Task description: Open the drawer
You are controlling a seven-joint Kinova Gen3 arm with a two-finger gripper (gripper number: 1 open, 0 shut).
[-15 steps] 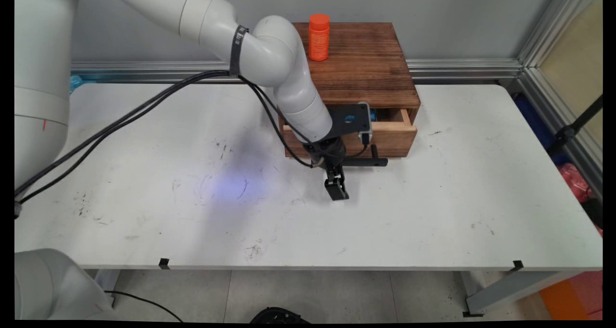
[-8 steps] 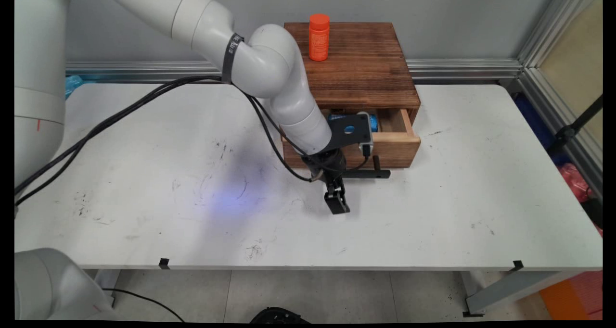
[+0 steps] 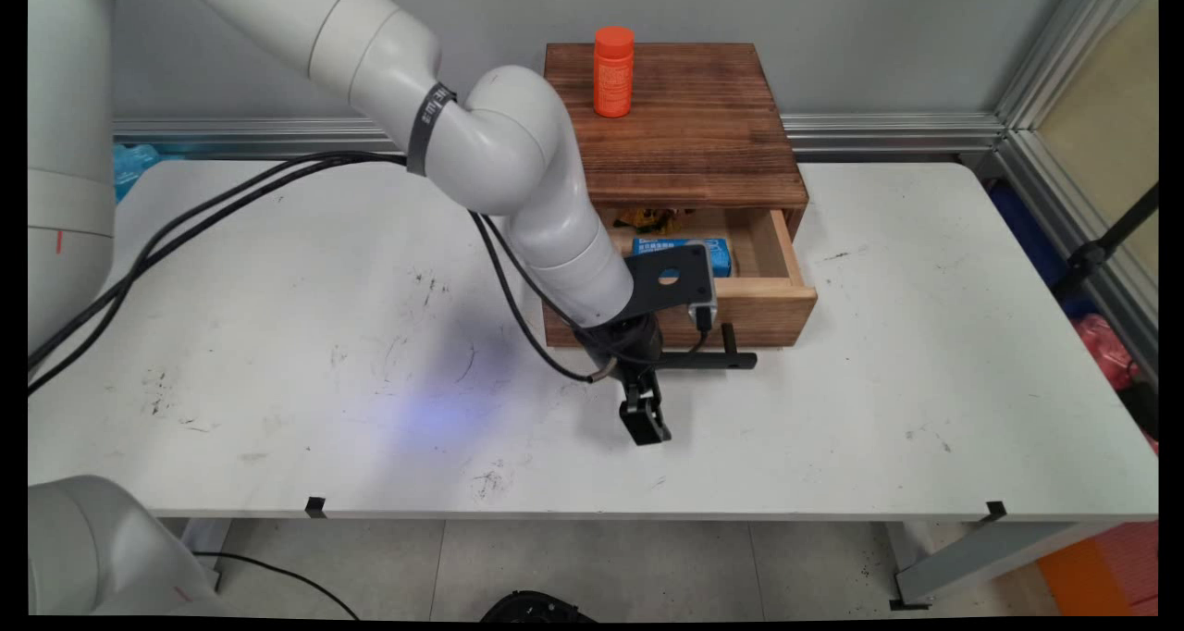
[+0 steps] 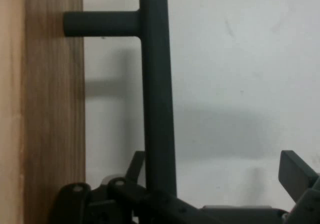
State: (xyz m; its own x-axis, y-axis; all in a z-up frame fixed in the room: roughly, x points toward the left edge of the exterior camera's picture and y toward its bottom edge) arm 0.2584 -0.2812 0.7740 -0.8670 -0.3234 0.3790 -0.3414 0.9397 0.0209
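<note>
A wooden box [image 3: 694,131] stands at the back of the white table [image 3: 277,335], and its drawer [image 3: 772,307] is pulled partly out toward the near side. My gripper [image 3: 645,420] points down at the table just in front of the drawer, at the left end of the black handle bar [image 3: 712,361]. In the hand view the handle bar [image 4: 157,94] runs upright between my fingers. It lies against the left finger [image 4: 136,161], while the right finger [image 4: 296,174] stands far off, so the gripper [image 4: 212,166] is open. The drawer front [image 4: 50,109] fills the left side.
An orange bottle [image 3: 613,71] stands on the box's top. Inside the drawer lie a blue packet [image 3: 689,245] and something yellow-brown [image 3: 647,216] further back. Black cables [image 3: 231,205] hang from the arm over the table's left half.
The drawer has slid out toward the near edge, uncovering the blue packet. My gripper has moved the same way with the handle.
</note>
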